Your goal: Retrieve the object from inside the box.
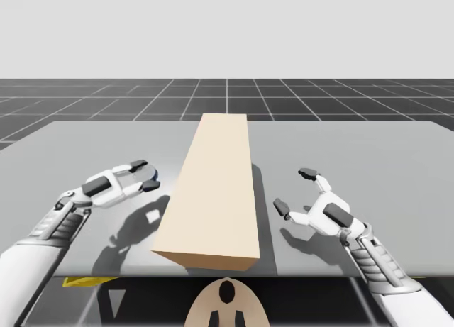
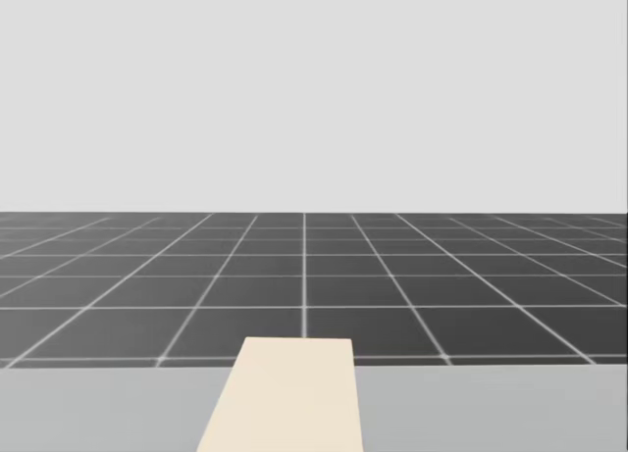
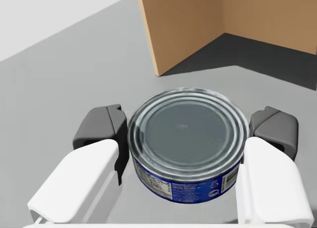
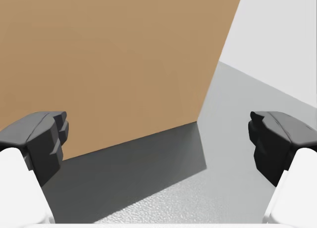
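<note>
While the low round can (image 3: 188,134), blue on its side with a silver ridged lid, sits upright between the fingers of my left gripper (image 1: 145,175), both dark pads press against its rim from opposite sides, so that gripper is clamped on the can. In the high view the can is a small blue spot between those fingers. It is outside the box (image 1: 213,199), just beside the box's left long side. The gripper's shadow lies apart from it on the tabletop (image 1: 369,150), so the gripper is held above the surface.

Ahead of the can in the left wrist view stand two brown walls of the box, meeting at a corner with dark shade at their foot. Whether that is the box's inside I cannot tell. From above, the long tan box lies lengthwise down the middle of the tabletop, its top face closed, so its contents are hidden.

My right gripper (image 1: 294,191) is near the box's right side, fingers spread wide with nothing between them, and faces the brown side wall.

Count: one can, one box, two grippers.
</note>
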Tool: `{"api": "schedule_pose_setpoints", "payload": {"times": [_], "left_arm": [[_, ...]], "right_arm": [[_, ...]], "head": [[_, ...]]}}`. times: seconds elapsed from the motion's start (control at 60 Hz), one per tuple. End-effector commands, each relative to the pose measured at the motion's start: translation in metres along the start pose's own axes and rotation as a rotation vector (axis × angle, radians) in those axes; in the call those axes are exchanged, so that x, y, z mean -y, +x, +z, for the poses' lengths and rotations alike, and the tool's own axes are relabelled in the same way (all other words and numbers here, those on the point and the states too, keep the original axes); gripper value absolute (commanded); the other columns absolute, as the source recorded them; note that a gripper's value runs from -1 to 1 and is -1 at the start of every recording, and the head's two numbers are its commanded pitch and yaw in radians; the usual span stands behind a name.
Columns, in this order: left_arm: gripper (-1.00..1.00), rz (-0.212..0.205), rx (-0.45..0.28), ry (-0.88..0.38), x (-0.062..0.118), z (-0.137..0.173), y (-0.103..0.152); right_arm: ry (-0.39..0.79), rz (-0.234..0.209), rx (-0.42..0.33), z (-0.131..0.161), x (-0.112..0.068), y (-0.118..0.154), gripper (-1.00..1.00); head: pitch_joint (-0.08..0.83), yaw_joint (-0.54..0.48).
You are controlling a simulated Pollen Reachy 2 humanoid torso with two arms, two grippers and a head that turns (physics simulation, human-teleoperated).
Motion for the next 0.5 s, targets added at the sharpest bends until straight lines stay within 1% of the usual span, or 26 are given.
{"api": "schedule_pose_setpoints", "payload": {"times": [0.017, 0.033, 0.05, 0.083, 0.1, 0.133, 0.15, 0.183, 0.267, 0.35, 0.383, 0.417, 0.433, 0.467, 0.483, 0.5], "left_arm": [[1.00, -0.046, 0.067, 0.103, -0.033, -0.003, 0.043], [1.00, -0.048, 0.069, 0.109, -0.035, -0.003, 0.045], [1.00, -0.052, 0.077, 0.122, -0.041, -0.005, 0.054], [1.00, -0.056, 0.081, 0.131, -0.044, -0.006, 0.059], [1.00, -0.066, 0.087, 0.147, -0.048, -0.009, 0.068], [1.00, -0.067, 0.093, 0.151, -0.050, -0.010, 0.073], [1.00, -0.075, 0.098, 0.159, -0.053, -0.013, 0.080], [1.00, -0.085, 0.099, 0.166, -0.055, -0.015, 0.085], [1.00, -0.104, 0.114, 0.188, -0.060, -0.024, 0.107], [1.00, -0.115, 0.122, 0.196, -0.061, -0.032, 0.123], [1.00, -0.124, 0.128, 0.205, -0.060, -0.035, 0.131], [1.00, -0.129, 0.133, 0.204, -0.059, -0.037, 0.136], [1.00, -0.136, 0.140, 0.205, -0.058, -0.040, 0.143], [1.00, -0.144, 0.144, 0.210, -0.057, -0.042, 0.149], [1.00, -0.161, 0.151, 0.209, -0.056, -0.044, 0.158], [1.00, -0.166, 0.154, 0.209, -0.056, -0.044, 0.161]], "right_arm": [[-0.003, 0.001, 0.000, 0.000, 0.001, 0.000, -1.00], [-0.003, 0.002, 0.000, 0.000, 0.001, 0.000, -1.00], [-0.003, 0.003, 0.000, 0.000, 0.001, 0.000, -1.00], [-0.003, 0.005, 0.000, 0.000, 0.001, 0.000, -1.00], [-0.004, 0.005, 0.000, 0.000, 0.001, 0.000, -1.00], [-0.004, 0.005, 0.001, 0.000, 0.001, 0.000, -1.00], [-0.004, 0.006, 0.002, 0.001, 0.001, 0.000, -1.00], [-0.004, 0.006, 0.002, 0.001, 0.001, 0.000, -1.00], [0.000, 0.012, 0.003, 0.001, 0.002, 0.000, -1.00], [0.003, 0.022, 0.007, 0.002, 0.003, 0.001, -1.00], [0.000, 0.038, 0.006, 0.003, 0.005, 0.000, -1.00], [0.000, 0.041, 0.006, 0.003, 0.006, 0.000, -1.00], [-0.004, 0.039, 0.004, 0.003, 0.007, 0.000, -1.00], [-0.014, 0.042, -0.002, 0.004, 0.008, -0.001, -1.00], [-0.021, 0.043, -0.014, 0.004, 0.009, -0.002, -1.00], [-0.023, 0.042, -0.016, 0.004, 0.009, -0.002, -1.00]], "head": [[-0.016, -0.02], [-0.016, -0.02], [-0.016, -0.02], [-0.016, -0.02], [-0.016, -0.02], [-0.016, -0.02], [-0.016, -0.02], [-0.016, -0.02], [-0.014, -0.02], [-0.014, -0.02], [-0.014, -0.03], [-0.014, -0.03], [-0.013, -0.03], [-0.013, -0.03], [-0.012, -0.03], [-0.012, -0.03]]}}
